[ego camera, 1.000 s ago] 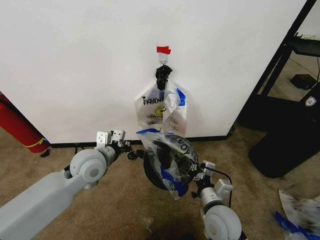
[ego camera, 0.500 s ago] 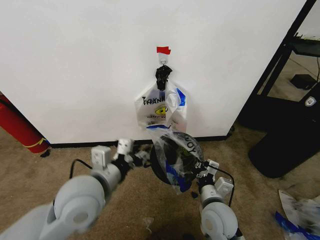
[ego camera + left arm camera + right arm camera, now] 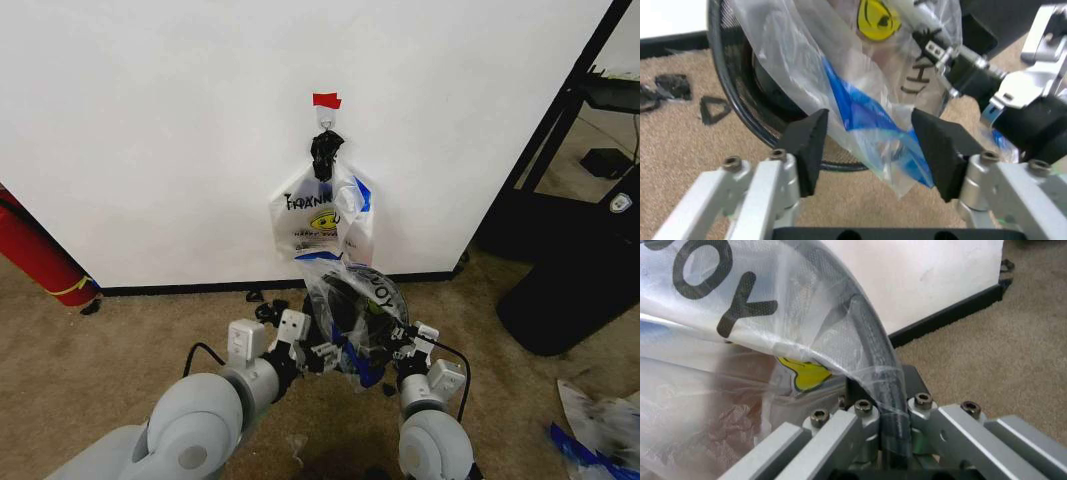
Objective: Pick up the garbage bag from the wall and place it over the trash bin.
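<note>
- The garbage bag [image 3: 352,300] is draped over the trash bin [image 3: 385,297], which sits tilted on the carpet [image 3: 120,340] with its mouth turned toward the robot; the thin plastic covers the rim and sags down in front of it, with black letters, a yellow smiley and blue patches showing.
- In the left wrist view a hanging fold of the bag [image 3: 867,105] (clear film with a blue streak) lies between the jaws of the left gripper [image 3: 870,145], which stand wide apart; neither dark pad [image 3: 810,142] presses the film.
- In the head view the left gripper [image 3: 318,352] sits at the lower left side of the bin, just left of the bag's blue lower edge.
- The right gripper [image 3: 883,412] has its jaws narrowed onto the bin's dark rim [image 3: 873,355], with the bag's film caught over that rim between them.
- In the head view the right gripper [image 3: 402,340] sits at the bin's right side.
- Beyond both grippers, the wall [image 3: 150,130] carries a red tape strip [image 3: 327,100] and a hook [image 3: 326,118] holding a knotted bundle of like-printed bags [image 3: 325,215].
- A red cylinder [image 3: 35,250] leans at the left edge.
</note>
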### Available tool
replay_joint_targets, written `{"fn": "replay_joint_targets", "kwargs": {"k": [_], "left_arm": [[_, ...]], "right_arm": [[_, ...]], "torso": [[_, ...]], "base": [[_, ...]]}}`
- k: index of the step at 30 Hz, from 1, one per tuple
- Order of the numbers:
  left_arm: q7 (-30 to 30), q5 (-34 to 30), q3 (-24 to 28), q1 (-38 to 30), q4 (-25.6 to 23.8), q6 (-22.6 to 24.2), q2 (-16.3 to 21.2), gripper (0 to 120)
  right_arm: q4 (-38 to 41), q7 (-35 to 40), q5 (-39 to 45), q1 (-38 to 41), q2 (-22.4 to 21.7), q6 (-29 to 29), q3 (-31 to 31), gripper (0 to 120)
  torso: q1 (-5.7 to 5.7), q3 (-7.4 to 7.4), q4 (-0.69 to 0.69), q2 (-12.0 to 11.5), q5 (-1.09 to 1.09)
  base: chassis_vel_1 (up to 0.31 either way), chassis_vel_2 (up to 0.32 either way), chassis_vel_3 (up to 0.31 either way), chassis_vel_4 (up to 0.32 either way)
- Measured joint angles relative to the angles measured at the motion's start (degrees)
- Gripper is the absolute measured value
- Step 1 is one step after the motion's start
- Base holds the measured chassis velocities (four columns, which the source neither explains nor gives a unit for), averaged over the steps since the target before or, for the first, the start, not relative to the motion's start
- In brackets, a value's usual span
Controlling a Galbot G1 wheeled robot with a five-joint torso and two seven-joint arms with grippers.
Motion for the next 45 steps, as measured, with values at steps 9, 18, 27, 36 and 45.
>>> {"fn": "replay_joint_targets", "kwargs": {"k": [9,18,27,36,45], "left_arm": [[0.1,0.0,3.7,-1.3,2.0,0.2,-0.9,18],[-0.5,0.0,5.8,-2.3,3.8,0.0,-1.8,0],[-0.8,0.5,4.9,-1.7,3.9,-1.1,-1.6,0],[-1.2,-3.5,-0.7,0.5,0.1,-1.0,0.9,0],[-2.3,-10.8,-2.9,1.2,-1.5,-2.5,-0.2,34]], "right_arm": [[0.0,0.0,-0.1,0.3,-0.2,-0.1,-0.1,0],[0.3,-0.2,-0.1,0.0,-0.5,-0.2,-0.2,0],[0.3,-0.2,0.2,0.0,-0.6,-0.3,-0.2,0],[0.2,-0.2,0.5,0.3,-0.9,-0.4,0.3,0],[0.1,-0.2,0.5,0.3,-0.9,-0.4,0.4,0]], "torso": [[0.0,0.0,-0.01,0.0,0.0],[0.0,0.0,-0.01,0.0,0.0],[0.0,0.01,-0.01,0.0,0.0],[0.0,0.01,-0.01,0.0,0.0],[0.0,0.0,-0.01,0.0,0.0]], "base": [[0.0,0.0,0.0,0.0],[0.0,0.0,0.0,0.0],[0.0,0.0,0.0,0.0],[0.0,0.0,0.0,0.0],[0.0,0.0,0.0,0.0]]}}
